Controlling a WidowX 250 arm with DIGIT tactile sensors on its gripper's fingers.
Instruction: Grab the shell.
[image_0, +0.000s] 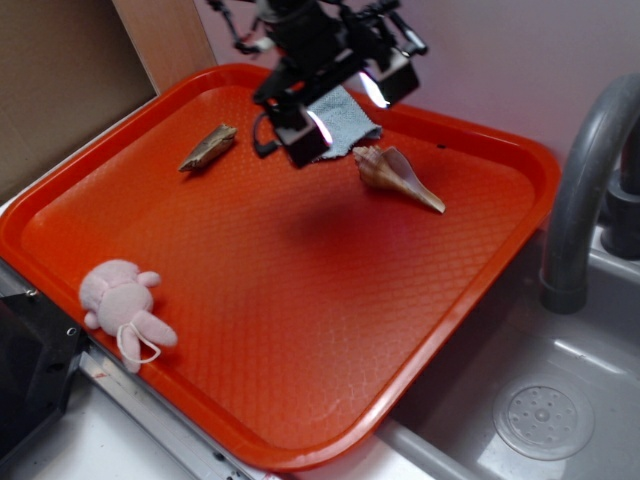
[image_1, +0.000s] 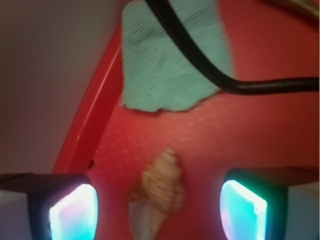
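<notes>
Tan-and-cream speckled spiral conch shell (image_0: 396, 175), orange-red plastic tray (image_0: 300, 330) with a fine diamond-grid texture, grey-green woven cloth (image_1: 170, 60), pale pink plush toy (image_0: 122, 310), brown-grey wedge-shaped piece (image_0: 208, 148), grey sink (image_0: 560, 400).

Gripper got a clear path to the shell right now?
Probably yes. The gripper hangs open above the tray, the shell lies between its fingers in the wrist view, and nothing covers it; the cloth lies apart.
</notes>
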